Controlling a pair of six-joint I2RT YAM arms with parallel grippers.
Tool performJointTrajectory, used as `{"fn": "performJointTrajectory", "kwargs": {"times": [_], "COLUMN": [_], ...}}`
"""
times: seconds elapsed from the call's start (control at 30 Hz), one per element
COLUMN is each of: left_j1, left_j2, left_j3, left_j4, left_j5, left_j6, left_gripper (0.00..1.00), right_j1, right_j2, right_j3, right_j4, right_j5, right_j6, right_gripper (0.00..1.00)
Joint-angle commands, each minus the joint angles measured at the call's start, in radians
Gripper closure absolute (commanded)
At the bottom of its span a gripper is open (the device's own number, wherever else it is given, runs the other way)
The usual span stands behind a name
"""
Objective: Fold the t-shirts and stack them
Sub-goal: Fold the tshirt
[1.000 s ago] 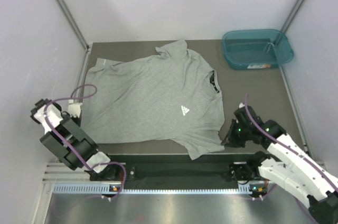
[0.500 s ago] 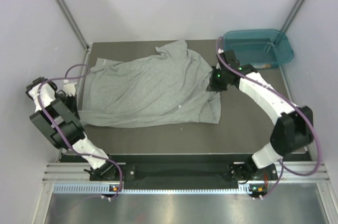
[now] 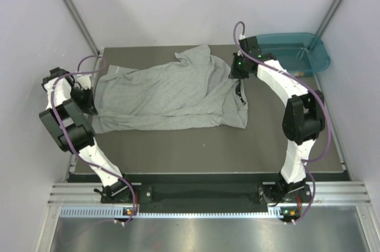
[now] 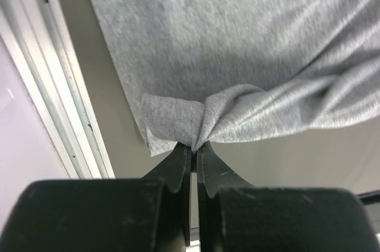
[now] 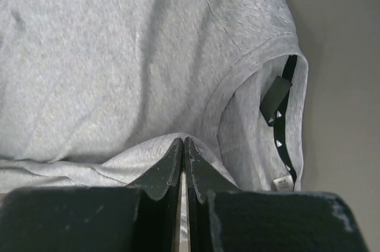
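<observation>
While both arms are stretched out to opposite ends of the grey t-shirt [image 3: 172, 94], it looks to me like the first fold is only partway in. The shirt is lying sideways across the far half of the dark table [image 3: 208, 151], collar end toward the teal tub [image 3: 297, 50] in the far right corner, hem end over by the left rail. It seems to be doubled over lengthwise, with a long crease running along the near edge.

Left gripper [image 4: 194, 151] is clamped tight on a bunched corner of fabric at the hem end, and you can see the cloth puckering right at the tips. Right gripper [image 5: 182, 145] is pinched on a ridge of fabric just beside the collar [image 5: 237, 85], with the black neck label [image 5: 276, 98] showing inside the opening.

So, progress-wise I'd call it early. One lengthwise fold is laid or nearly laid, and neither pincer has let go. The sleeves aren't tucked, it isn't folded across, and it's pretty wrinkly. I only see this one shirt and no stack anywhere, so the stacking part hasn't started as far as I can tell.
</observation>
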Motion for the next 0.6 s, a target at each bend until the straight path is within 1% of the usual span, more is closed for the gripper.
{"fn": "performJointTrajectory", "kwargs": {"times": [0.0,0.17,0.57], "left_j1": [0.001,0.001,-0.012], "left_j2": [-0.003,0.017,0.043], "left_j3": [0.044,0.053,0.022], "left_j4": [0.063,0.080,0.128], "left_j5": [-0.028,-0.028,-0.043], "left_j6": [-0.063,-0.097,-0.129], "left_gripper": [1.00,1.00,1.00], "right_j1": [-0.026,-0.042,-0.042], "right_j2": [0.018,0.058,0.142], "right_j3": [0.070,0.119,0.161], "right_j4": [0.053,0.081,0.122], "right_j5": [0.015,0.003,-0.039], "right_j6": [-0.028,-0.030,-0.030], "right_gripper": [1.00,1.00,1.00]}}
